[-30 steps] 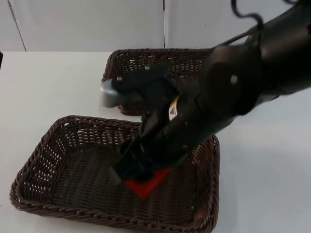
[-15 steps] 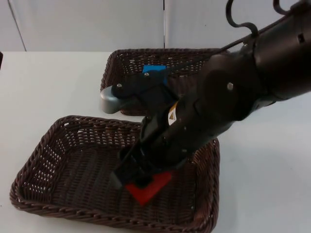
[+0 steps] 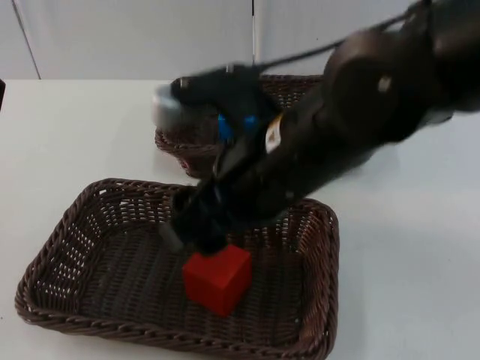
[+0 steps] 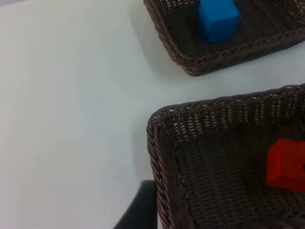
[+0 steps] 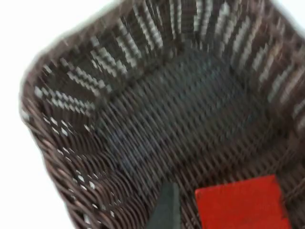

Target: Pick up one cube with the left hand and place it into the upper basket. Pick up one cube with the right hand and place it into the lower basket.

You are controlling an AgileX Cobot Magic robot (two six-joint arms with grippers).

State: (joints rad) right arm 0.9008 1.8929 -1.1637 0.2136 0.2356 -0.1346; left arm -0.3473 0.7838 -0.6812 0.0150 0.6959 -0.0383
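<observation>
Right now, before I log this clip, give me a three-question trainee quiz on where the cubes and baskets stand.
1. True or false: the red cube lies inside the lower basket.
2. Which basket holds the blue cube? A) the lower one B) the upper basket C) neither, it lies on the table
3. Fill in: the right gripper hangs just above the ___ cube, with its fingers off it.

Key: 1 true. 2 B. 3 red.
</observation>
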